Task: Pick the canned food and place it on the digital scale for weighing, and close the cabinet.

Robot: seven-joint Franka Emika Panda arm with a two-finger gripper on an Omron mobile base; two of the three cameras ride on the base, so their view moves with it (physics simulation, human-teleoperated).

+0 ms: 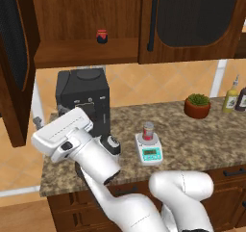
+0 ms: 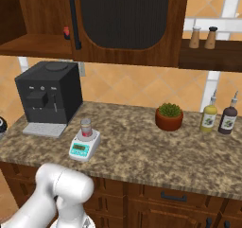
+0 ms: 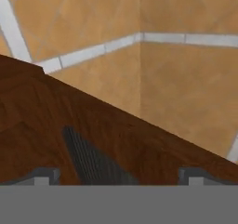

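1. On the counter (image 2: 142,151), the canned food (image 1: 148,130) stands upright on the round platter of the digital scale (image 1: 150,150); it is a small silvery tin with a red label band.
2. The scale is white with a greenish display panel, just right of the black coffee machine (image 2: 47,97).
3. The cabinet (image 1: 190,21) is dark brown wood with arched mesh panels; its left door (image 1: 17,58) stands swung open, its right door shut.
4. The gripper (image 3: 118,176) faces that open door's wood and mesh, jaws spread wide, holding nothing.
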